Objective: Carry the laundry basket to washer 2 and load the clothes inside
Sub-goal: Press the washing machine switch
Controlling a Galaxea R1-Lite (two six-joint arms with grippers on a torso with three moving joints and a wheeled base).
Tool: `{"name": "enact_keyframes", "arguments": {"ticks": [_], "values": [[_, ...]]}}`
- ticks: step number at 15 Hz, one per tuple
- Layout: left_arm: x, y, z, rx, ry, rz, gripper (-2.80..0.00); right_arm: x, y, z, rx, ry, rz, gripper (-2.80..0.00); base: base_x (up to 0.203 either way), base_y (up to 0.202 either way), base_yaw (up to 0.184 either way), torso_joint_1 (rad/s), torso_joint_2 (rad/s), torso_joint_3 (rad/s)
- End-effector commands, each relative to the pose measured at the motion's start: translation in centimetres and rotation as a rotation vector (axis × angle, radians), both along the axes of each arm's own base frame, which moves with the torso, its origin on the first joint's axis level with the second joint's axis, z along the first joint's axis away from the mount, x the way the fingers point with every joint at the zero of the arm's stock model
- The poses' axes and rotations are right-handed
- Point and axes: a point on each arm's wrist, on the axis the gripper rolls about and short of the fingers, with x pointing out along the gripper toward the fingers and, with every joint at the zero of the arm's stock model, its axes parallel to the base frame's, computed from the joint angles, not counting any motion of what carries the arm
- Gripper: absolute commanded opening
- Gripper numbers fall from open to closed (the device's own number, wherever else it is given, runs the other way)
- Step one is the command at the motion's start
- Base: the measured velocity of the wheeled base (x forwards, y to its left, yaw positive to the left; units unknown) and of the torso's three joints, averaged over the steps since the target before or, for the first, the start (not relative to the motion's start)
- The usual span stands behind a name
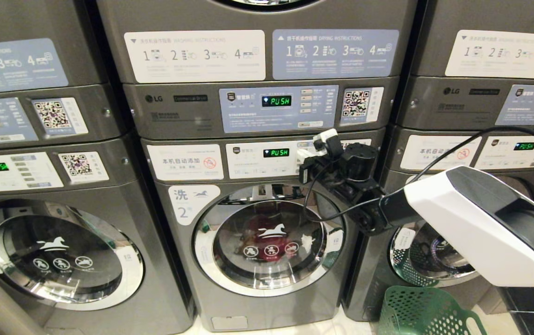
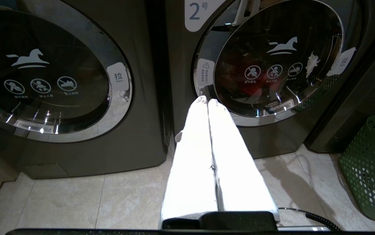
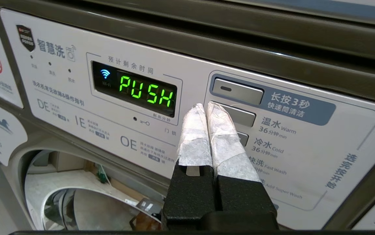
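A row of dark grey LG machines is being seen on a pale tiled floor [image 2: 76,202]. At centre, washer 2 [image 1: 257,242], labelled with a horse and "2", is showing green "PUSH"; what may be the clothes [image 1: 262,232] is glimpsed red behind its closed door. The left tool [image 2: 208,101] is being held shut low before it. The right tool [image 3: 206,107], closed and empty, is being held at the panel's buttons. The laundry basket [image 1: 425,311] is standing on the floor at the right.

Glossy beige floor tiles [image 2: 60,202] — laundromat.
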Motion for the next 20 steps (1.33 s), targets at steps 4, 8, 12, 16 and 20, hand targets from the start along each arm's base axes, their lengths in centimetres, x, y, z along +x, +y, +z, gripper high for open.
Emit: {"name": "enact_keyframes", "arguments": {"ticks": [4, 8, 12, 16, 20], "values": [[0.0, 0.0, 0.0, 0.001, 0.002, 0.001, -2.8, 0.7, 0.4, -1.2, 0.015, 0.016, 0.003, -2.8, 0.0, 0.0, 0.0, 0.0, 0.0, 0.0], [0.0, 0.0, 0.0, 0.0, 0.001, 0.0, -2.8, 1.0, 0.3, -1.5, 0.024, 0.021, -0.013, -2.8, 0.0, 0.0, 0.0, 0.0, 0.0, 0.0], [0.0, 0.0, 0.0, 0.0, 0.0, -0.001, -2.8, 1.2, -0.1, -1.0, 0.035, 0.009, -0.041, -2.8, 0.0, 0.0, 0.0, 0.0, 0.0, 0.0], [0.0, 0.0, 0.0, 0.0, 0.0, -0.001, -2.8, 0.9, -0.8, -0.6, 0.031, 0.016, -0.058, -2.8, 0.0, 0.0, 0.0, 0.0, 0.0, 0.0], [0.0, 0.0, 0.0, 0.0, 0.002, 0.001, -2.8, 0.0, -1.2, -0.9, 0.011, 0.047, -0.06, -2.8, 0.0, 0.0, 0.0, 0.0, 0.0, 0.0]]}}
